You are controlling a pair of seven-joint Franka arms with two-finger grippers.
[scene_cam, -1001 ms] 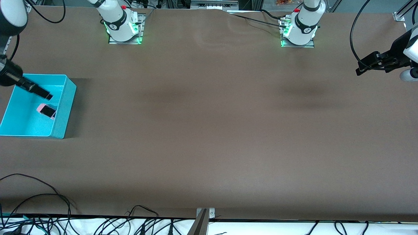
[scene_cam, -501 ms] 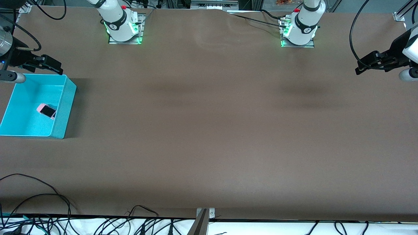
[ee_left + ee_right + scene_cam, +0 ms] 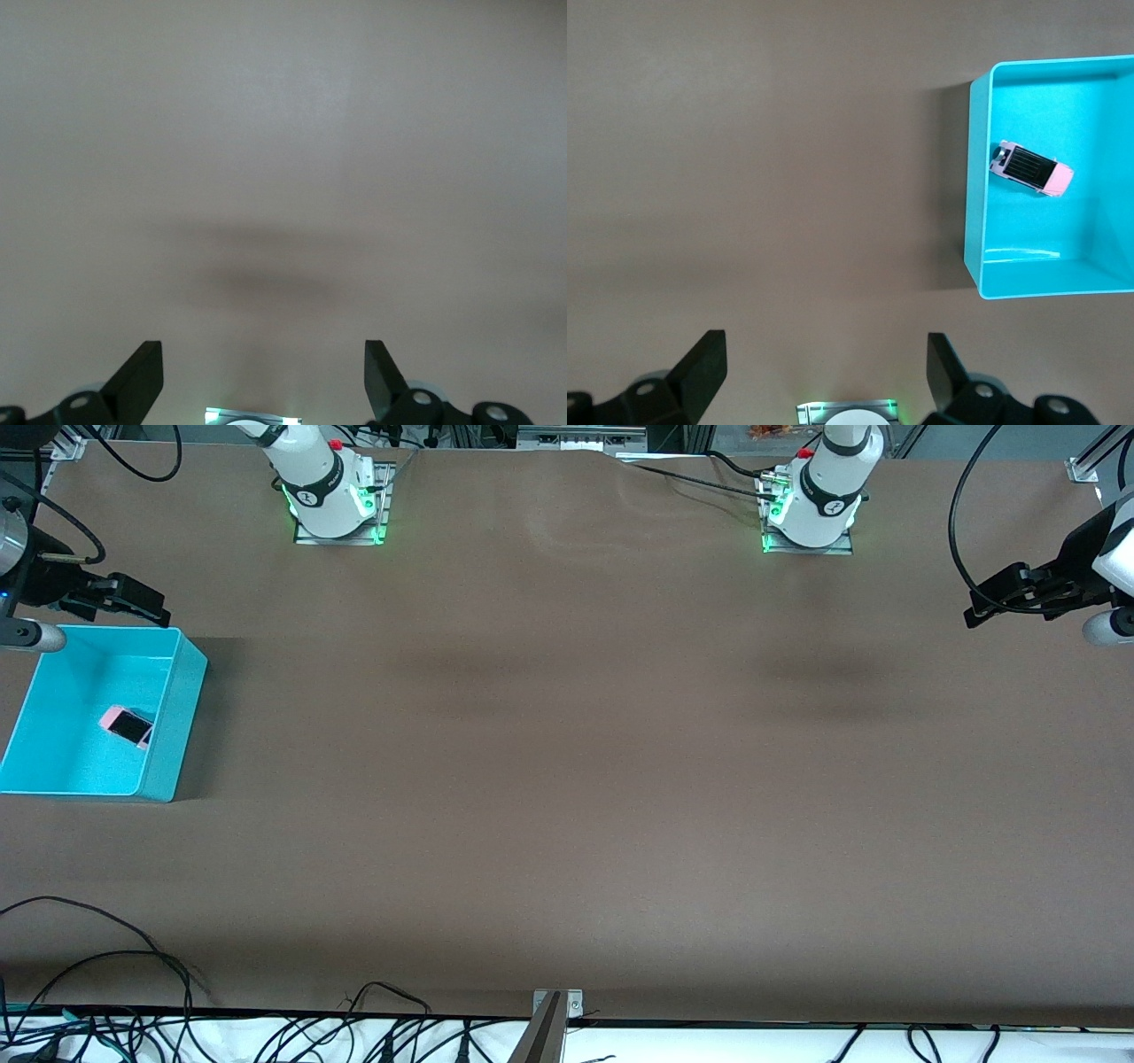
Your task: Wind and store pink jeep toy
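Fingers spread wide and empty on both arms: in the right wrist view we see the right gripper [image 3: 819,363] holding nothing, poised over bare bench [image 3: 567,779] just beside the turquoise bin [image 3: 182,717], at the right arm's end of the bench. The left gripper [image 3: 261,376] hangs over bare bench at the left arm's end, its fingers equally parted with nothing between them; that arm waits.

The pink jeep toy [image 3: 129,726] sits upright on its wheels inside the turquoise bin, black roof up, angled across the bin floor and near the wall that faces the middle of the bench. It touches neither gripper.

We judge the storing to be done, with the toy lying free in the bin and nothing left on the bench to collect. What remains, as we read it, is a clean retreat. To do that well, we would keep the right gripper clear of the bin's rim, carry it over open bench rather than across the bin, and keep the fingers apart so nothing catches. We would leave the bin where it stands; a knock on its wall could tip or roll the small toy.
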